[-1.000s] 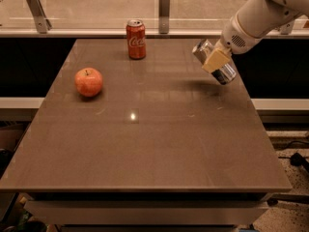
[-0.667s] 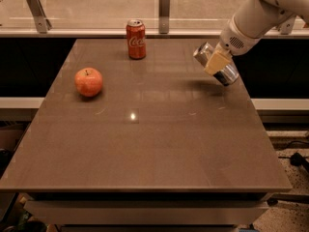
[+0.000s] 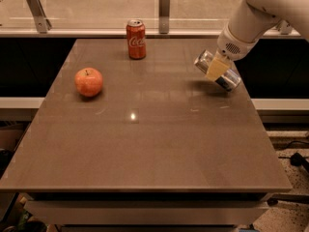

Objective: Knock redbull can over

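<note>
Single camera, high, at near edge of table (image 3: 159, 153), faced down and forward toward rail (image 3: 87, 33) (whole tabletop fit in frame, mid range). Upper right: gripper (image 3: 217, 67) hung over table's far right part.

The robot's arm (image 3: 256, 18) is a smooth, glossy white tube that widens into a rounded wrist collar marked by a small patch of perforated dots. Its gripper (image 3: 216, 69), a pale yellow wedge, sits just below that collar, over the far right side of the table (image 3: 145, 153).
</note>
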Available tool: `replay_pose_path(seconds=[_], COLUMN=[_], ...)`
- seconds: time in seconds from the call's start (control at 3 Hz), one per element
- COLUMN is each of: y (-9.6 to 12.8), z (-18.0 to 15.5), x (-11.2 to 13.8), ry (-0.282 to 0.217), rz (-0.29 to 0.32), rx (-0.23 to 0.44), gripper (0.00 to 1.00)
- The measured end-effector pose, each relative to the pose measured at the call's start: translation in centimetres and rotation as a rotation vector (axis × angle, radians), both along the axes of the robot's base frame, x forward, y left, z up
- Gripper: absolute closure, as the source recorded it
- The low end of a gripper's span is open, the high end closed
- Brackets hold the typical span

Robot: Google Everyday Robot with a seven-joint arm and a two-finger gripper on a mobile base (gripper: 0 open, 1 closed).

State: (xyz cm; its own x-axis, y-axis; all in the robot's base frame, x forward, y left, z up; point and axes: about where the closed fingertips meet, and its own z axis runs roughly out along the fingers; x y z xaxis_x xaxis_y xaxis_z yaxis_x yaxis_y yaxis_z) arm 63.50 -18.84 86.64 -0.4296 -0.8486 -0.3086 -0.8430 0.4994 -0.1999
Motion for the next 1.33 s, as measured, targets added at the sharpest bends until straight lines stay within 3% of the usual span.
replay_pose_path(seconds=[1.33], y=[1.7], z=[-4.8], x=[-0.3], ry=[0.151], rz=[0.063], rx=[-0.173], gripper=[1.0])
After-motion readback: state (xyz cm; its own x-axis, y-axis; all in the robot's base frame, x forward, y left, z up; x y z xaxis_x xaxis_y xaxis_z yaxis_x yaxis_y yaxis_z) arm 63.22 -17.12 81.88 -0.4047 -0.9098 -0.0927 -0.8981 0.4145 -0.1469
